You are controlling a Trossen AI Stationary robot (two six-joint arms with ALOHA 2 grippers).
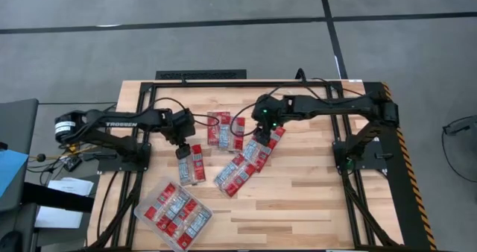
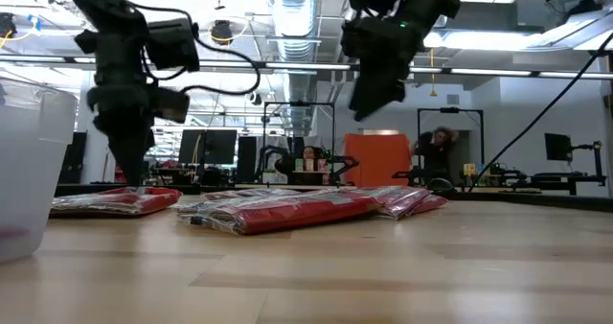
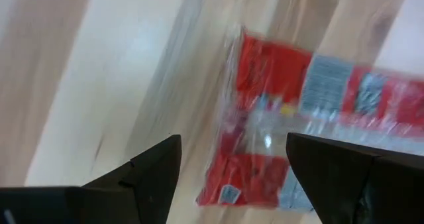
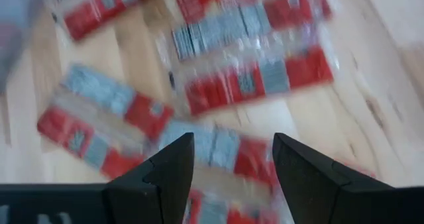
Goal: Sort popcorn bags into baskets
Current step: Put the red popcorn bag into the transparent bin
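Note:
Red popcorn packets with silver middle panels lie flat on the wooden table: a pair (image 1: 192, 165), another pair (image 1: 220, 128) farther back, and a slanting heap (image 1: 246, 162). Several more lie in the clear tray (image 1: 141, 210) near the front left. My left gripper (image 1: 183, 149) is open, low over the far end of the pair; in its wrist view a packet (image 3: 265, 91) lies beyond the open fingers (image 3: 232, 144). My right gripper (image 1: 258, 134) is open and raised over the heap (image 4: 252, 78), well above it in the low view (image 2: 369, 104).
The tray's clear wall (image 2: 29, 171) stands at the near left in the low view. Bare wood lies to the right of the heap and along the near edge (image 1: 313, 207). Black arm bases and cables run along the table's left and right sides.

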